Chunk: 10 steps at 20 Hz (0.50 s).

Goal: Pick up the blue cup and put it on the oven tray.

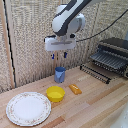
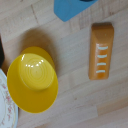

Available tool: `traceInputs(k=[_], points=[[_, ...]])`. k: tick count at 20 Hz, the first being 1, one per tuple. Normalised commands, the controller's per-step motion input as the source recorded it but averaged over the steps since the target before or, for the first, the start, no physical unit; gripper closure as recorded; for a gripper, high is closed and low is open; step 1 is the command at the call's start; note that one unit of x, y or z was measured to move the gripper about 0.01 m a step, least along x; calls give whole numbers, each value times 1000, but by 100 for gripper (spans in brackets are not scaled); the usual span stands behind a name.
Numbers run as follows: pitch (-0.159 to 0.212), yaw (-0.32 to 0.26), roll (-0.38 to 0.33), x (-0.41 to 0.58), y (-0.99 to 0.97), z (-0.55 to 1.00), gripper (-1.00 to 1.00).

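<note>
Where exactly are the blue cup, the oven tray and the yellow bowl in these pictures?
blue cup (image 1: 60,75): exterior view, on its side wall.
oven tray (image 1: 107,59): exterior view, on the parallel bars sticking out of the toaster oven.
yellow bowl (image 1: 55,93): exterior view, on its inside near the rim.

A yellow bowl (image 1: 55,93) sits between a patterned plate (image 1: 28,108) and an orange block (image 1: 75,89)

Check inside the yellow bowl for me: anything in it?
The yellow bowl looks empty in the wrist view: only glossy yellow inside. The wood beneath it is covered. The blue cup stands apart behind it, its inside not visible.
</note>
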Motion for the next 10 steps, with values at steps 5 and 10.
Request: traceInputs(k=[5,10], points=[[138,-175,0,37,-577,-117,-100],[30,-42,-1,237,-249,-275,-100]])
